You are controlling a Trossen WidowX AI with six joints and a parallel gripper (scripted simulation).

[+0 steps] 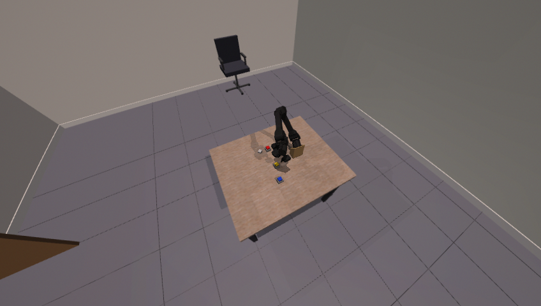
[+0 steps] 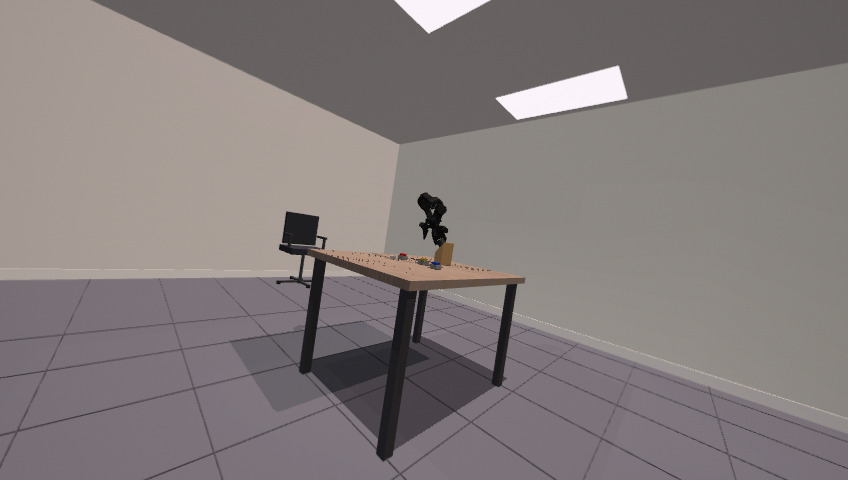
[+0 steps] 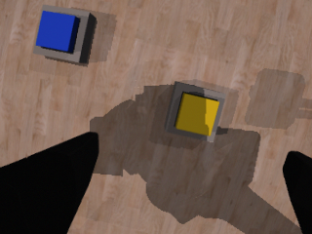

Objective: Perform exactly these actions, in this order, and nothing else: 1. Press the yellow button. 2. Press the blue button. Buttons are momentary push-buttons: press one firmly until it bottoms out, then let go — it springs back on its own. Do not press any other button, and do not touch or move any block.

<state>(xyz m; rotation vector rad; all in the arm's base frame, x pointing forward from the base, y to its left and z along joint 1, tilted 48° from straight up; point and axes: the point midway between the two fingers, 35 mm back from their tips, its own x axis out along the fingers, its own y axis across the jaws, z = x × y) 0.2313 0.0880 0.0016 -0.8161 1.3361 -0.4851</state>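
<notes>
The yellow button sits on a grey square base on the table. The blue button sits on a like base, at the upper left in the wrist view and nearer the table's front edge in the top view. Both caps stand up from their bases. My gripper is open and empty, pointing down above the table. In the wrist view the yellow button lies between the two fingers and a little beyond their tips, with the arm's shadow over it. The fingers do not touch it.
A red button and a small white block stand behind the yellow button in the top view. A tan upright block stands close beside the arm. The wooden table holds them all. An office chair stands apart.
</notes>
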